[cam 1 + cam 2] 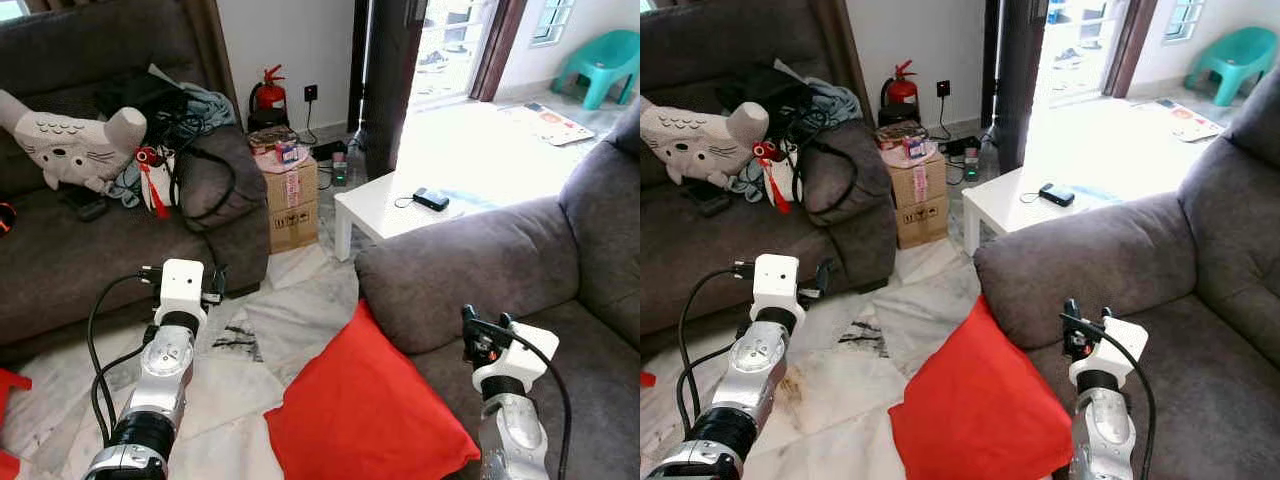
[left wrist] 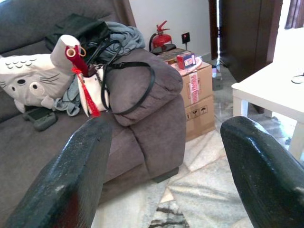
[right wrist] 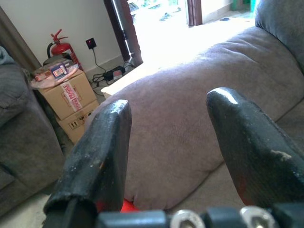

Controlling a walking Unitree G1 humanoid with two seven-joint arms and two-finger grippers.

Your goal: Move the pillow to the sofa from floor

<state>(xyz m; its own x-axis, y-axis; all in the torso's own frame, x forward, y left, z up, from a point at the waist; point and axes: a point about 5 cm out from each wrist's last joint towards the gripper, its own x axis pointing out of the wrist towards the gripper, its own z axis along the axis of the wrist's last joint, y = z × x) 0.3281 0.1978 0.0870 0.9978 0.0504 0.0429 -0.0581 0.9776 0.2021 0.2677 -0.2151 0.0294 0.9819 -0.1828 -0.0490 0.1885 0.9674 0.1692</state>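
A red pillow [image 1: 370,410] lies on the marble floor, its upper corner leaning against the armrest [image 1: 470,270] of the grey sofa [image 1: 590,340] on my right. My left gripper [image 1: 213,284] hovers over the floor to the left of the pillow, apart from it. Its fingers [image 2: 80,180] stand wide open with nothing between them. My right gripper [image 1: 485,335] is raised at the front of the sofa seat, just right of the pillow. It is open too, its fingers [image 3: 102,152] pointing at the armrest.
A second dark sofa [image 1: 70,260] on the left holds a plush toy [image 1: 70,145], bags and clothes. A cardboard box [image 1: 292,205], a fire extinguisher [image 1: 268,95] and a white low table [image 1: 385,215] stand beyond. A teal chair [image 1: 605,60] is far right.
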